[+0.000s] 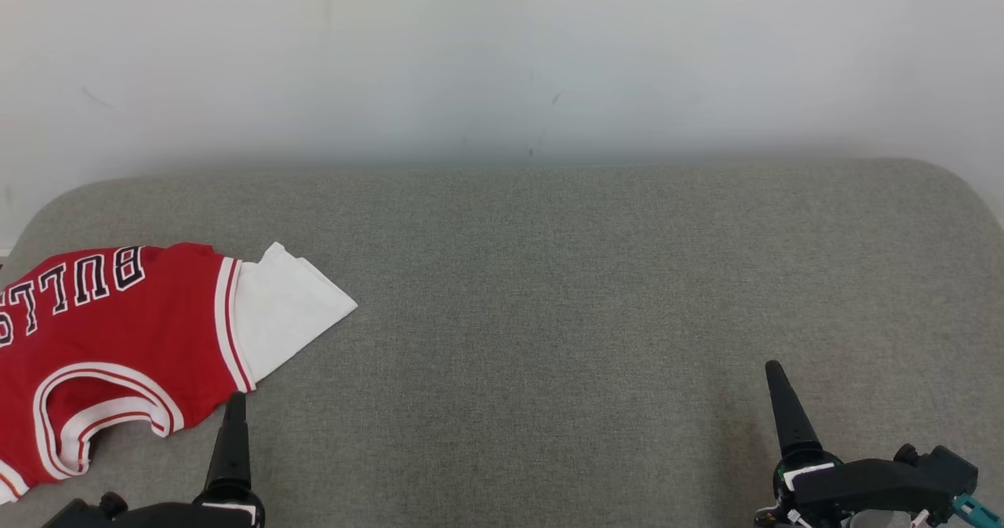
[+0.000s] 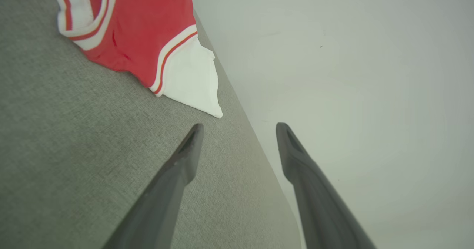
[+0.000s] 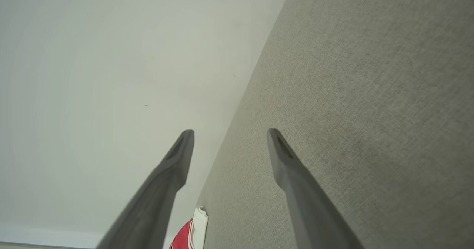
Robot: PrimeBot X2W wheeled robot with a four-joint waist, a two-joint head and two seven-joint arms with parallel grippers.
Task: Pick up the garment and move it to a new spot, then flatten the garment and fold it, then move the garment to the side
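Reaching for the garment [image 1: 118, 340] looks like the step in hand, I'd judge. Where does it lie?

At the far left of the head view, on the grey cushion [image 1: 588, 293], not spread out, with its left part cut off by the frame edge. Its white sleeve [image 1: 286, 312] points toward the middle of the frame, and the neck opening [image 1: 98, 410] faces the bottom edge.

And the claws?

Both are released and hold nothing. The left gripper [image 2: 240, 128] sits at the lower left of the head view, near the red cloth, and its wrist view shows it apart from the cloth. The right gripper [image 3: 230, 134] sits at the lower right, well apart from it.

How would you do it well?

Use the left claw, since it is nearer. Come in low over the cushion and pinch a striped trim edge so that every layer is caught. Lift until the sleeve hangs free, then carry it toward the bare middle. The right claw could take the sleeve side to keep the cloth from twisting.

Is anything in the way?

The middle and right of the frame are bare grey weave, and a pale wall [image 1: 502, 57] fills the upper third. The fingertips could drag on the soft weave. I cannot tell whether the part beyond the frame hangs over the cushion's edge.
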